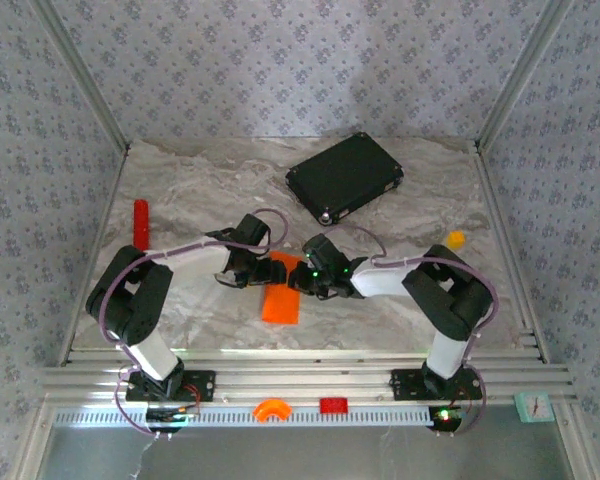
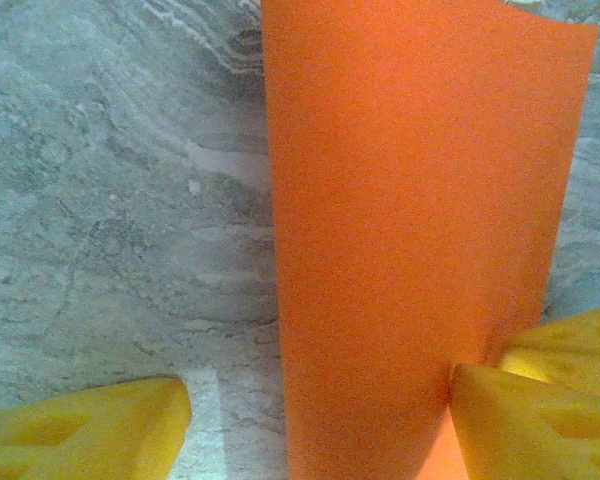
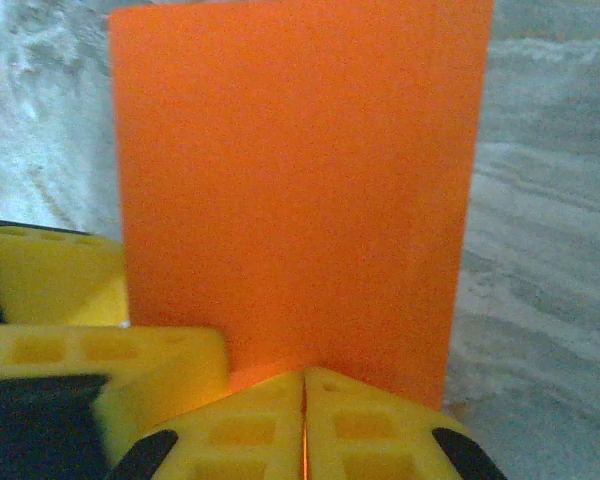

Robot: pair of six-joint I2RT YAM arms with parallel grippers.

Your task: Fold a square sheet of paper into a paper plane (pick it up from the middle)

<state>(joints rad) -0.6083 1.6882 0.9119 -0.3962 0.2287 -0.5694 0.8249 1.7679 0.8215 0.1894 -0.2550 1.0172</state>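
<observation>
The square sheet of paper is bright orange and folded over into a narrow rectangle, lying on the marble table between both arms. My right gripper is shut on its right edge, and a thin orange line shows between the pressed yellow fingertips. In the top view the right gripper sits partway along the sheet's right edge. My left gripper is open astride the sheet. Its right finger touches the paper and its left finger rests apart on bare table. A paper plane is out of view.
A black flat case lies at the back right. A red cylinder stands at the left, and a small orange-yellow lump lies at the right. On the front rail sit an orange arc and a red block.
</observation>
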